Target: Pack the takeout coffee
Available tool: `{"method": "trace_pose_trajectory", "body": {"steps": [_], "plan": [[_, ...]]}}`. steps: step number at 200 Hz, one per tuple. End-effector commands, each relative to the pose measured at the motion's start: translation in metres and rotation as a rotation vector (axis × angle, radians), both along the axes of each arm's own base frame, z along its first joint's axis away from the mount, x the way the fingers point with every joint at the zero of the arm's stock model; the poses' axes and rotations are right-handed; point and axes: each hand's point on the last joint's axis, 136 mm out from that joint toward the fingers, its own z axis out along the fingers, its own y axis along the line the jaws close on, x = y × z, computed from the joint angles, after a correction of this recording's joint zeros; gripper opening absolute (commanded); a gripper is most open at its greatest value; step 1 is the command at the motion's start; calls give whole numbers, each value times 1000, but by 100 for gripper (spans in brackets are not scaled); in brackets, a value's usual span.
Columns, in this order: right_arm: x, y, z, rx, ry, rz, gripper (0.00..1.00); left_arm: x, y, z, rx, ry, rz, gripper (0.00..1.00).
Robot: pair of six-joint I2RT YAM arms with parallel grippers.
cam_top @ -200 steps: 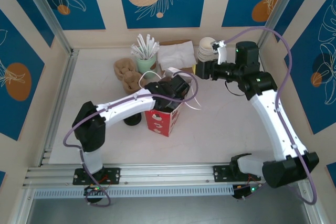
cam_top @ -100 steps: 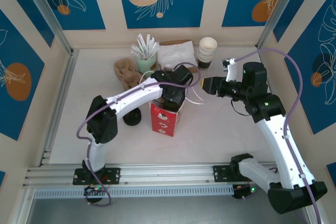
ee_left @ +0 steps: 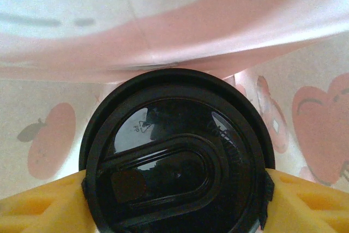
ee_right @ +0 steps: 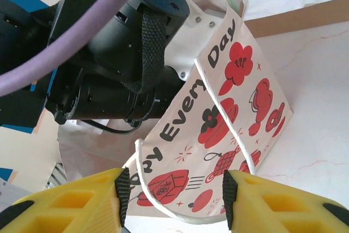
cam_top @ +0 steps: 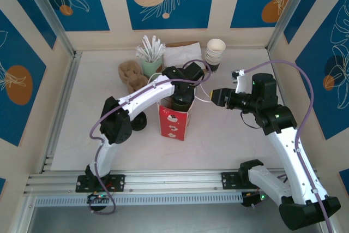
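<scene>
Left tool (cam_top: 182, 100) (gripping the takeout coffee (ee_left: 175, 156)) is still in the red bag (cam_top: 173, 125); right tool (cam_top: 213, 96) has drawn back.

- Bright, even light from above; only faint, soft shadows on the table (cam_top: 229, 129) left of the bag (cam_top: 173, 124).
- Inside the bag: white glare patches on the black lid (ee_left: 174, 156), walls blurred.

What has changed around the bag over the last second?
The left fingers, gripping the coffee cup, stayed in the red bag at about the same height. The right fingers drew back from the stack of white cups to the bag's right side. The cups and napkins stayed put.
</scene>
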Motion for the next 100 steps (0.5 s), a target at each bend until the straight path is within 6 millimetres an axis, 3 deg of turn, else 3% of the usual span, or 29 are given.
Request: {"method": "trace_pose_trajectory", "body": {"steps": [1, 100], "plan": [[-6, 0, -5, 12, 24, 8, 51, -9, 14, -30, 66, 97, 17, 70], [9, 10, 5, 23, 37, 56, 50, -15, 13, -63, 45, 131, 24, 70]]}}
